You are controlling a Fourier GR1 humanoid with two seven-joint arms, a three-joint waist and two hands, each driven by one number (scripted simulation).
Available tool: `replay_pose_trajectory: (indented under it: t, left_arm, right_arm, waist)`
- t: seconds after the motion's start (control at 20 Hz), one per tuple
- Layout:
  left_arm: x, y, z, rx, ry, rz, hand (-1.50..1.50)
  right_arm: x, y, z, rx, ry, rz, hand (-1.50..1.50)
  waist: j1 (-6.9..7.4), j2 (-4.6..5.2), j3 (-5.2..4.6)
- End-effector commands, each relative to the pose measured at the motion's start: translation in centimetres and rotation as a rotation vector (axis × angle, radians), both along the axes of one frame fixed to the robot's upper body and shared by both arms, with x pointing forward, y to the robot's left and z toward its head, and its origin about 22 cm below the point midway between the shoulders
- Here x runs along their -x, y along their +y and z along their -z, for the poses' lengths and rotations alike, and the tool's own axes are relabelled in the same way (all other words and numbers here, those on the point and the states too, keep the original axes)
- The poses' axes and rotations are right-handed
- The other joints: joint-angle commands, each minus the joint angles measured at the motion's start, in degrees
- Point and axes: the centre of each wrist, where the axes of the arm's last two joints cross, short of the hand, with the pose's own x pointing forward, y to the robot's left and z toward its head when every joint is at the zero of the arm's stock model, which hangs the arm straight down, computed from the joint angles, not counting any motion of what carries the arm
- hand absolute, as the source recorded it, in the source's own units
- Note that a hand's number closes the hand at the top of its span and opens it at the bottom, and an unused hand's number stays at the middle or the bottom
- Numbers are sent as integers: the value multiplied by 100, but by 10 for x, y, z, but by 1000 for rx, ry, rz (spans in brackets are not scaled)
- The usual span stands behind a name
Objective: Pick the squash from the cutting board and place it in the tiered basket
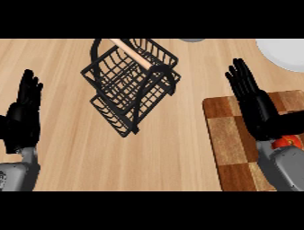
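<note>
A brown checkered cutting board point(231, 134) lies at the right of the wooden counter. Over it hovers my right hand point(257, 108), open with straight fingers pointing away. A red-orange rounded thing point(287, 143), likely the squash, peeks out on the board beside my right wrist and is mostly hidden by it. The black wire tiered basket point(131, 83) with a wooden handle stands at the upper middle. My left hand point(18, 119) rests open at the left, fingers up, holding nothing.
A white plate point(294, 53) sits at the top right corner. A grey object point(192, 40) shows partly at the top edge. Bare wooden counter point(171, 152) stretches between the basket and the cutting board.
</note>
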Motion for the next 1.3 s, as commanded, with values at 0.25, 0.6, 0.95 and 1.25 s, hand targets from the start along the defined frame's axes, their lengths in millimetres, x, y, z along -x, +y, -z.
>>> replay_pose_trajectory:
  t: [0.25,0.6,0.95,1.25]
  left_arm:
    - [21,4,28,34,225,248,0]
    - [19,14,13,92,272,296,0]
    - [26,17,15,89,272,296,0]
    - [31,21,17,89,278,295,0]
  right_arm:
    - [14,-4,-26,40,-377,-452,150]
    - [24,-64,58,292,-157,254,-150]
    - [29,-132,-12,774,-236,265,-150]
    - [47,-146,-59,1229,-11,51,-150]
  waist:
    - [-12,-286,-80]
    - [-4,-270,-92]
    - [-51,-305,-113]
    - [-62,-334,-142]
